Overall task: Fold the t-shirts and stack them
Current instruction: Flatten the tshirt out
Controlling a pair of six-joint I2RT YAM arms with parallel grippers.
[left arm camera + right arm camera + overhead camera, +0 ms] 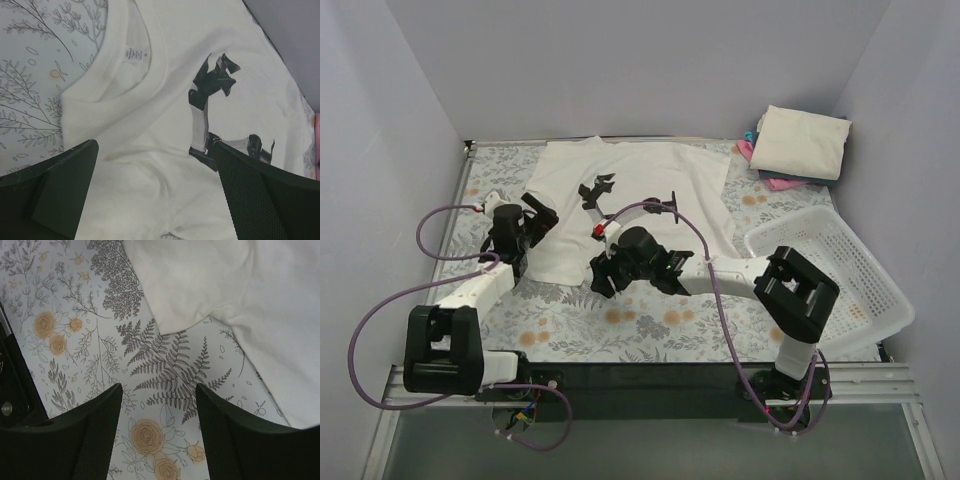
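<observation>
Top view alone: folded shirts [798, 143], basket [865, 290]. Left wrist alone: neck label [136, 54] on spread shirt [175, 85]. Left gripper [155, 150], right gripper [159, 390]: jaws released, empty.

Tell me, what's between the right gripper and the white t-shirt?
Just bare flowery tablecloth with a fern printed on it. The right wrist view shows it: the right gripper hangs open, and the white t-shirt starts past the fern.

A spread t-shirt [650, 190] lies flat on the table [650, 325]. My left pincer [155, 150] hangs over the shirt, with the collar just ahead. My right pincer [159, 390] hangs over the table, just before the shirt's edge. To its right lies a basket [860, 290], and behind that are the folded shirts [800, 140].
</observation>
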